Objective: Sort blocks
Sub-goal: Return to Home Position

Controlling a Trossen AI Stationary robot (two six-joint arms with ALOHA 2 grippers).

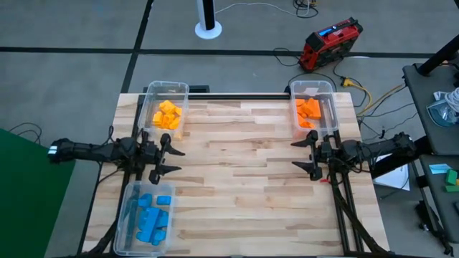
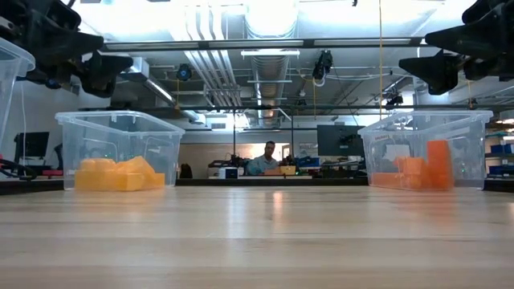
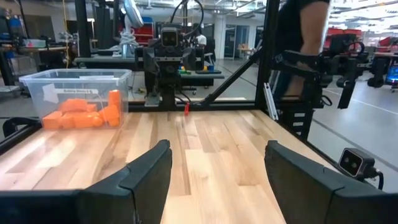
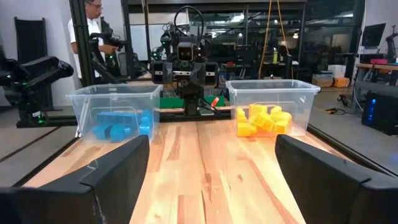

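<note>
Looks all sorted: yellow blocks (image 1: 168,115), orange blocks (image 1: 308,110), blue blocks (image 1: 150,217) binned apart, no strays on the bench (image 1: 237,179). Left claw (image 1: 178,160), right claw (image 1: 294,155) gaping wide, empty, at the sides.

From above we look straight down on the whole table (image 1: 244,179); low, level across it; our wrist cameras face each other, close over that tabletop.

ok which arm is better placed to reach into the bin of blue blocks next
Left, probably. The left hand, open, hovers close by the blue blocks; the right hand, also open, is across the table near the orange blocks.
</note>
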